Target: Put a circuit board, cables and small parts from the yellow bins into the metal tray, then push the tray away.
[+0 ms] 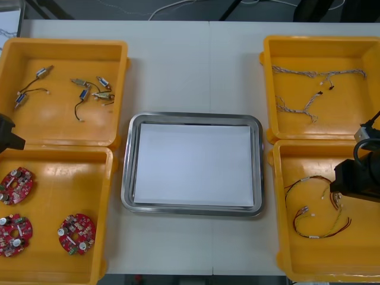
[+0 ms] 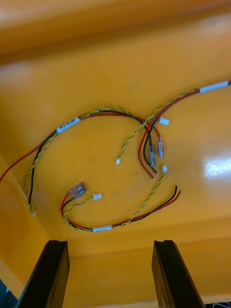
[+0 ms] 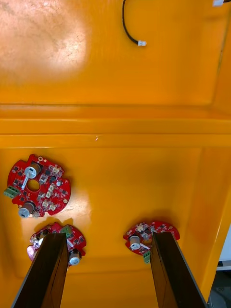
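Note:
The metal tray [image 1: 127, 178], white inside, lies in the middle of the table with nothing in it. My left gripper [image 1: 9, 133] [image 3: 107, 272] hangs open over the near left yellow bin [image 1: 53, 237], above three round red circuit boards [image 1: 16, 184] [image 3: 37, 185]; two of the boards lie just past its fingertips [image 3: 48, 260]. My right gripper [image 1: 353, 178] [image 2: 111, 274] is open over the near right bin [image 1: 314, 261], and the looped red and yellow cables [image 1: 320, 236] [image 2: 67, 125] lie beyond its fingers. Neither gripper touches anything.
The far left bin [image 1: 59, 122] holds small metal parts [image 1: 89, 89] with black cables [image 3: 129, 31]. Twisted blue and white cables [image 1: 314, 72] lie in the far right bin [image 1: 344, 119]. Bin walls rise close on both sides of the tray.

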Robot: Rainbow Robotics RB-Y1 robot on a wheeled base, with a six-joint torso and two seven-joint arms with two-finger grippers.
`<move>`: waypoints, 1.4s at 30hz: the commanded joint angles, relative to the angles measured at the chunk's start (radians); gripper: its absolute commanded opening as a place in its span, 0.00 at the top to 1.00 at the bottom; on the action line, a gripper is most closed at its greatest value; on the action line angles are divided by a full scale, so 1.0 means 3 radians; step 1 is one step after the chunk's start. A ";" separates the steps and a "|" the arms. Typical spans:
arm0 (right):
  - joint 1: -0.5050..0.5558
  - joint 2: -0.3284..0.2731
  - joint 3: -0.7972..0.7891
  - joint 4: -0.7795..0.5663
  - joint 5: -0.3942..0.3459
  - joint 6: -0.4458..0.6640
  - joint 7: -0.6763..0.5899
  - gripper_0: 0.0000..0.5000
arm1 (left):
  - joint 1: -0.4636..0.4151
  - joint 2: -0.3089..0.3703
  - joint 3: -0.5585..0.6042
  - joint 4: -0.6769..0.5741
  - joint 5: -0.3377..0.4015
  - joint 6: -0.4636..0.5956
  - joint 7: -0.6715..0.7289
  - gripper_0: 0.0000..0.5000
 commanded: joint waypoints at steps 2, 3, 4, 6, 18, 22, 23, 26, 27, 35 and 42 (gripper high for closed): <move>0.0264 0.0030 -0.0094 -0.0211 0.0023 -0.0130 -0.0509 0.00 | 0.0289 0.0103 0.0289 -0.0032 0.0099 -0.0045 -0.0863 0.00; 0.0300 0.0030 -0.0094 -0.0226 0.0033 -0.0156 -0.0545 0.00 | 0.0320 0.0103 0.0314 -0.0032 0.0109 -0.0045 -0.0945 0.00; 0.0315 0.0030 -0.0094 -0.0236 0.0033 -0.0166 -0.0566 0.00 | 0.0335 0.0103 0.0325 -0.0032 0.0114 -0.0045 -0.0986 0.00; 0.0371 0.0030 -0.0094 -0.0252 0.0049 -0.0212 -0.0591 0.00 | 0.0412 0.0103 0.0381 -0.0037 0.0114 -0.0060 -0.1164 0.00; 0.0760 -0.0011 -0.0094 -0.0247 0.0217 -0.0723 -0.0673 0.00 | 0.0811 0.0098 0.0488 -0.0032 0.0053 -0.0296 -0.2121 0.00; 0.0852 -0.0011 -0.0094 -0.0252 0.0233 -0.0790 -0.0949 0.00 | 0.0933 0.0098 0.0565 -0.0032 0.0099 -0.0316 -0.2519 0.00; 0.0852 -0.0011 -0.0094 -0.0252 0.0233 -0.0785 -0.0985 0.00 | 0.0944 0.0098 0.0570 -0.0032 0.0104 -0.0311 -0.2571 0.00; 0.0898 -0.0011 -0.0094 -0.0247 0.0228 -0.0764 -0.1154 0.00 | 0.1025 0.0098 0.0606 -0.0032 0.0114 -0.0352 -0.2831 0.00; 0.0913 -0.0011 -0.0094 -0.0247 0.0233 -0.0759 -0.1215 0.00 | 0.1077 0.0098 0.0616 -0.0032 0.0114 -0.0393 -0.2918 0.00; 0.1021 -0.0001 -0.0043 -0.0195 0.0325 -0.0749 -0.1573 0.00 | 0.1424 0.0098 0.0632 0.0111 0.0104 -0.0925 -0.3583 0.00; 0.1021 -0.0011 0.0141 -0.0016 0.0519 -0.0979 -0.1818 0.00 | 0.1486 0.0093 0.0545 0.0433 0.0160 -0.1201 -0.4186 0.00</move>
